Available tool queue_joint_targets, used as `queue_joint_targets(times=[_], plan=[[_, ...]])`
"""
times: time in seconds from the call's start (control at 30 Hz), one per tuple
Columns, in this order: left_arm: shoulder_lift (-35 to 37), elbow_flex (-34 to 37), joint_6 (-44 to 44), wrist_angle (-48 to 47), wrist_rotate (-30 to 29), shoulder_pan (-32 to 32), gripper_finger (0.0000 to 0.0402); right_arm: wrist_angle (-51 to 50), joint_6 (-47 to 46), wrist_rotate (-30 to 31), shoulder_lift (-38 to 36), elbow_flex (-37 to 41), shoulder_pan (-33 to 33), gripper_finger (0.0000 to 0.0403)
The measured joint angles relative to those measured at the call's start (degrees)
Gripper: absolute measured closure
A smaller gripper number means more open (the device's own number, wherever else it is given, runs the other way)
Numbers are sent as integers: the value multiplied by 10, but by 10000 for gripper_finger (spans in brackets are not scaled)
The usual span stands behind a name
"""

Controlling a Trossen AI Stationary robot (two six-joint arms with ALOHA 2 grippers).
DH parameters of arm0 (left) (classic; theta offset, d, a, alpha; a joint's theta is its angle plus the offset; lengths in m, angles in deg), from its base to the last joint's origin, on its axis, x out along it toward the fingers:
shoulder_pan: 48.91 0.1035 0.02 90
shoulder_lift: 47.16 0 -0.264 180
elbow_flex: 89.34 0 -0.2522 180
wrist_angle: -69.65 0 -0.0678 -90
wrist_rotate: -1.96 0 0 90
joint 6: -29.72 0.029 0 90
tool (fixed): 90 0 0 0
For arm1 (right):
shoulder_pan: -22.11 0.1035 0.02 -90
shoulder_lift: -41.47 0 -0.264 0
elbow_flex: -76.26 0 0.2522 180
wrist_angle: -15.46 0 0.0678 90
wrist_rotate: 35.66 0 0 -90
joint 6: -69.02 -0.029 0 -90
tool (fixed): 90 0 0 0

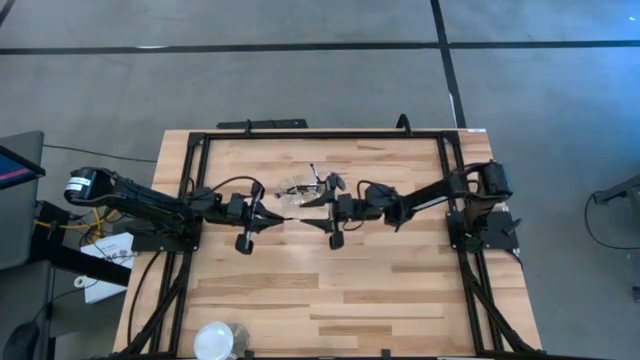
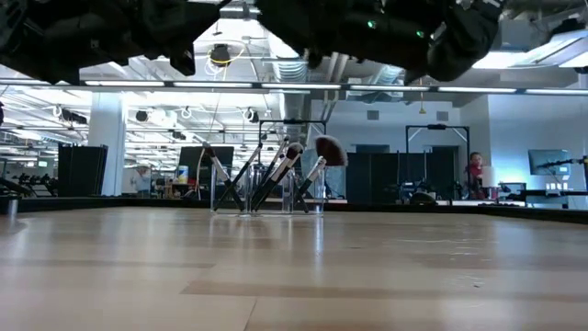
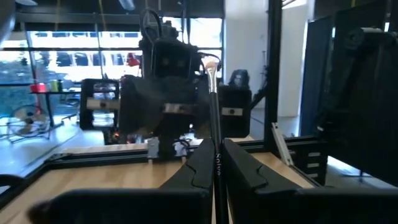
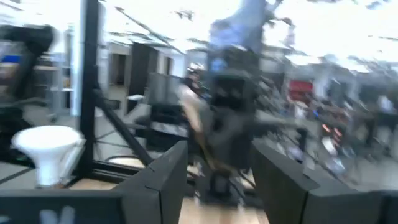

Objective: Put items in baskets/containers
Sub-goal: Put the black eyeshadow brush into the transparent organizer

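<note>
Nearest us, our left gripper pinches a slim dark-handled makeup brush upright. Our right gripper, facing it, has its fingers spread and empty. Beyond them the clear plastic container stands mid-table, several brushes leaning inside.

We are seeing a round white and clear object sitting at the near edge of the wooden table. A monitor is standing off the table's left side, with papers lying on the grey floor beside it.
</note>
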Motion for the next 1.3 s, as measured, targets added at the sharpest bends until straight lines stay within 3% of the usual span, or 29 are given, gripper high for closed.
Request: queue_joint_targets(times=[0.13,0.43,0.8,1.13,1.3], plan=[[0,0,-13,0,8,0,383,-8,39,-61,9,-30,9,227],[0,0,-15,0,13,0,383,-35,54,-63,6,-59,15,237],[0,0,-15,-10,15,0,382,-61,55,-64,6,-59,10,311],[0,-1,-15,-21,15,1,382,-61,59,-63,6,-59,7,327],[0,-1,-14,-20,12,0,382,-60,75,-61,6,-59,7,376]])
